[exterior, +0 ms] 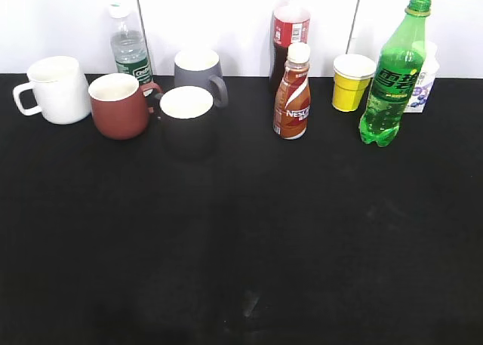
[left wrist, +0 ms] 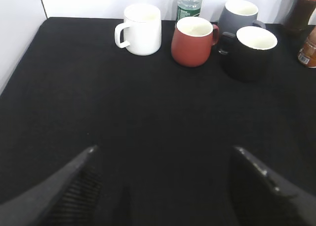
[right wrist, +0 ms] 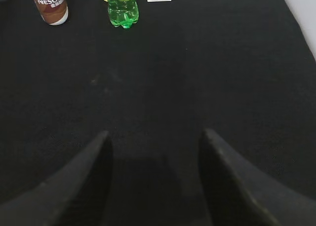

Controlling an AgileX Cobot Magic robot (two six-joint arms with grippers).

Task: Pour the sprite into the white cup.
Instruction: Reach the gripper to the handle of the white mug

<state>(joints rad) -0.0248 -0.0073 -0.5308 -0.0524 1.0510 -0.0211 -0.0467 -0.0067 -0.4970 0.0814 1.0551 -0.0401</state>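
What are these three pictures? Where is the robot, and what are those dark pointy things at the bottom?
One camera looks at the black table from the front. The other two ride on the robot's wrists, so the dark shapes are its own open fingers: the left gripper and the right gripper. Neither holds anything. At the back stand mugs: the white cup, a red mug, a grey one, a black one. To the right stand a Nescafe bottle, a yellow cup and the green sprite bottle, its cap on.
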